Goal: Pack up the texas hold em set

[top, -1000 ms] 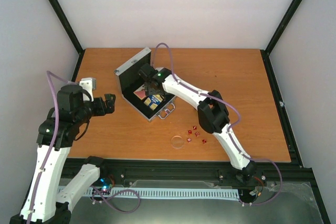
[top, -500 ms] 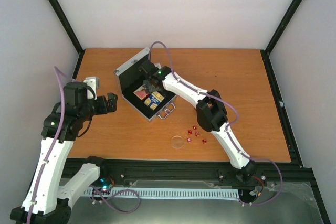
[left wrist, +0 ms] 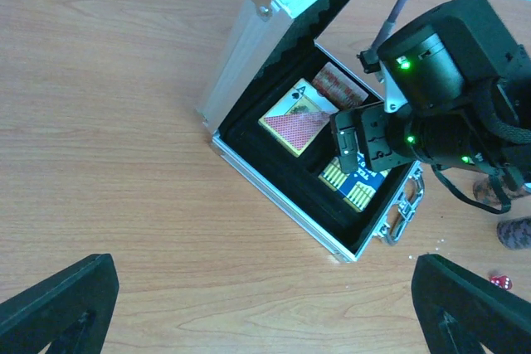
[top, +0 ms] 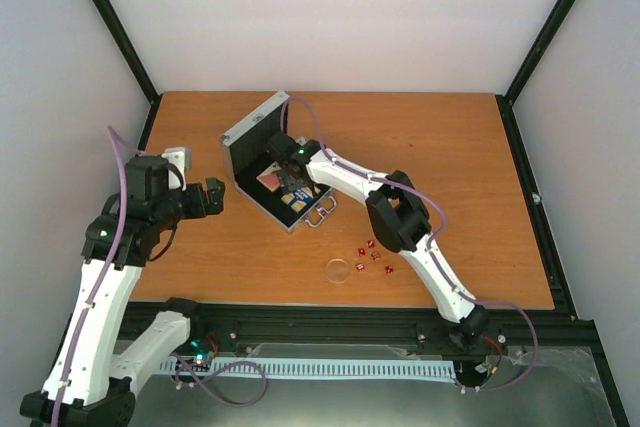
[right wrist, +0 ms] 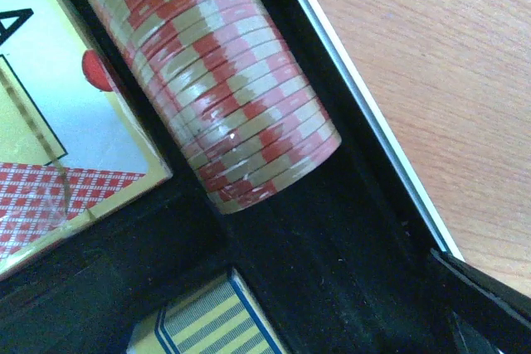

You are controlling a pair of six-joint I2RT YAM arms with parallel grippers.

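card decks [left wrist: 296, 118] and a chip stack [right wrist: 211, 89] sit in the open case [left wrist: 236, 60]; dice [top: 377, 256] and clear disc [top: 339, 270] lie on the desk [top: 460, 177]; both arms' jaws spread.

From above, the right arm's wrist [top: 290, 160] covers part of the open case [top: 254, 118] and of the blue-yellow deck [top: 297, 200]; the red dice [top: 374, 256] are too small to read. The right wrist camera crops the chip stack [right wrist: 216, 97] at the top and the red-white deck [right wrist: 58, 138] at the left, and shows only a dark corner of the right fingers [right wrist: 485, 308]. The lower edge cuts the left fingers [left wrist: 58, 308].
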